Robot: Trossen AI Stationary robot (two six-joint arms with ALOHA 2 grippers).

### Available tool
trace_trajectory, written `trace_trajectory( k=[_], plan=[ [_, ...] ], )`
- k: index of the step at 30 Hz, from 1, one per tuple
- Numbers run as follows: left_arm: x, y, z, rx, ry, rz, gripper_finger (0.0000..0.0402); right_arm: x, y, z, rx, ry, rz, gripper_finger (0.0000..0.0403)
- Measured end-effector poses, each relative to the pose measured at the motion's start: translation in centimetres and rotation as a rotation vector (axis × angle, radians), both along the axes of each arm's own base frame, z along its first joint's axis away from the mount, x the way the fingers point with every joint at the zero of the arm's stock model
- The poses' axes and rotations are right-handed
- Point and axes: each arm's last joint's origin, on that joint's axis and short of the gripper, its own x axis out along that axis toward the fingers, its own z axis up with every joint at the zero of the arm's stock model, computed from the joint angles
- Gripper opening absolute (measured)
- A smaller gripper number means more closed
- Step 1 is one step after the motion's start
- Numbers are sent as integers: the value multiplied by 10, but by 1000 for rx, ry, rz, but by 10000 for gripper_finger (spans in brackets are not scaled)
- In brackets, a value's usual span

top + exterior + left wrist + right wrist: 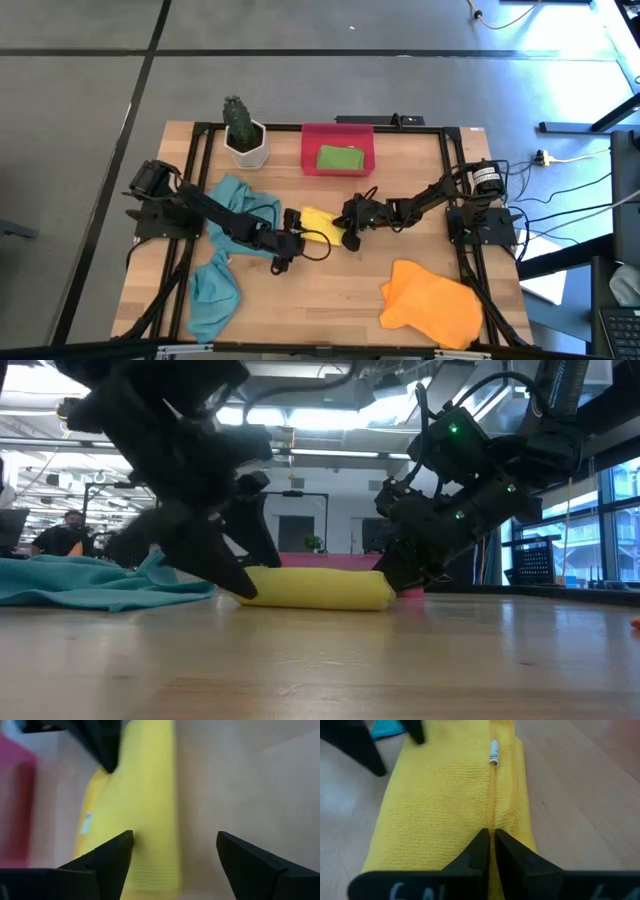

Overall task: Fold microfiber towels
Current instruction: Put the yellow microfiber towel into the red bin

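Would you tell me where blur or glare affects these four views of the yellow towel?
Left wrist view: whole frame soft, the yellow towel smeared. Low view: the near left gripper is a dark blur, ceiling lights bright behind. High view: glare washes the floor at upper right. Right wrist view: sharp, towel weave and white tag clear.

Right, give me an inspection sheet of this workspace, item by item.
Surface: wooden table, black frame rails along its edges.
Job's things: yellow towel folded at mid-table; teal towel crumpled on the left; orange towel spread at the front right; green towel folded in the red tray.
Clutter: potted cactus at the back.
Grippers: left gripper open at the yellow towel's edge; right gripper shut, pressing on that towel.
Cables: loose cords on the floor to the right.
Surroundings: grey floor; in the low view, a person far behind.
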Motion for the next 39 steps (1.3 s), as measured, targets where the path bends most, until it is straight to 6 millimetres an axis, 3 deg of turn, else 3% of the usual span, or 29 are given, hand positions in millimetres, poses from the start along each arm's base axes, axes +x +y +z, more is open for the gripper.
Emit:
trace_trajectory(
  k=[6, 13, 18, 28, 32, 39],
  plan=[
    [12, 6, -16, 98, 33, 40, 286, 0, 0, 0, 0, -1, 0, 33],
    [14, 4, -28, 261, 69, 31, 265, 0, 0, 0, 0, -1, 0, 33],
    [12, 2, -28, 350, 100, -24, 206, 0, 0, 0, 0, -2, 0, 33],
    [11, 2, -29, 357, 111, -41, 16, 1, 0, 1, -33, -22, 15, 33],
    [12, 2, -29, 354, 106, -39, 8, 1, 0, 8, -74, -43, 39, 33],
    [11, 2, -25, 311, 77, -6, 2, 0, 7, 41, -178, -132, 121, 33]
  ],
)
